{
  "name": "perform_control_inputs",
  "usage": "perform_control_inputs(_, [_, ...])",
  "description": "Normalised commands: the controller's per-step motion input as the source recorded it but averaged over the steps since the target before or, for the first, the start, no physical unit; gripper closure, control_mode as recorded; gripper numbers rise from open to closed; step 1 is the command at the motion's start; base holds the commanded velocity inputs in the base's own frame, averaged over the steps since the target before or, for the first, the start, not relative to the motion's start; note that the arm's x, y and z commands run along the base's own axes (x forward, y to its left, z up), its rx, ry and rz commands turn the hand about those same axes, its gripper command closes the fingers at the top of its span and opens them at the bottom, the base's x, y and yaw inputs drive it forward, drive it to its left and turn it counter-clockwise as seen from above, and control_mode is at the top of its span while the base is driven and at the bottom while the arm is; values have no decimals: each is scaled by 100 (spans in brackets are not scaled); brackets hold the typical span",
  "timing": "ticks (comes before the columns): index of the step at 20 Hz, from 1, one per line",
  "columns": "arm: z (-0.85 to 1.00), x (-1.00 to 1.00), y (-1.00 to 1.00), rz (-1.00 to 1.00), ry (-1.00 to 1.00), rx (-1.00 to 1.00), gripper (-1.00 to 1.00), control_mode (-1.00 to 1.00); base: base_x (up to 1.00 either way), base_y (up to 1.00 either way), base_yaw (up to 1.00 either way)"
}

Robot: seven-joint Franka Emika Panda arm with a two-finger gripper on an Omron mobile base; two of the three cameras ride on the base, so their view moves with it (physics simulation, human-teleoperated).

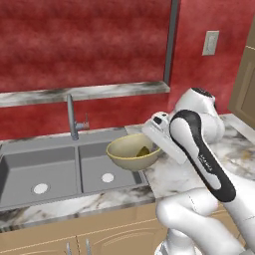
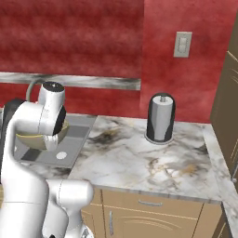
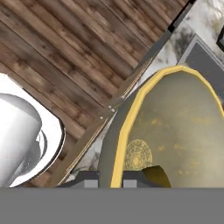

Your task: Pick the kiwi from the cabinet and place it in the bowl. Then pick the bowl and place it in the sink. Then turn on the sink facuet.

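A dark grey paper towel holder (image 2: pixel 161 118) stood upright on the marbled white counter (image 2: pixel 139 158), toward the back near the red wall (image 2: pixel 93 37). Above the holder, a pale wall outlet plate (image 2: pixel 183 44) sat on that wall. A marbled ledge (image 1: pixel 84 92) ran along the wall. Below the counter, tan drawer fronts (image 2: pixel 148 209) carried metal handles.

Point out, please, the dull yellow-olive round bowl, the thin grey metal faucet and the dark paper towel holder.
dull yellow-olive round bowl (image 1: pixel 130 160), left base view, outer wall.
thin grey metal faucet (image 1: pixel 71 115), left base view, upright spout.
dark paper towel holder (image 2: pixel 161 117), right base view, side.
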Motion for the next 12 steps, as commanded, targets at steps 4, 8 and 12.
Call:
perform_control_inputs(4, [-51, 91, 23, 11, 1, -16, 100, -100, 0, 0, 0])
perform_control_inputs(8, [-19, 71, 44, -4, 0, -15, 100, -100, 0, 0, 0])
perform_control_inputs(12, [-21, 55, 36, -21, 7, -7, 100, -100, 0, 0, 0])
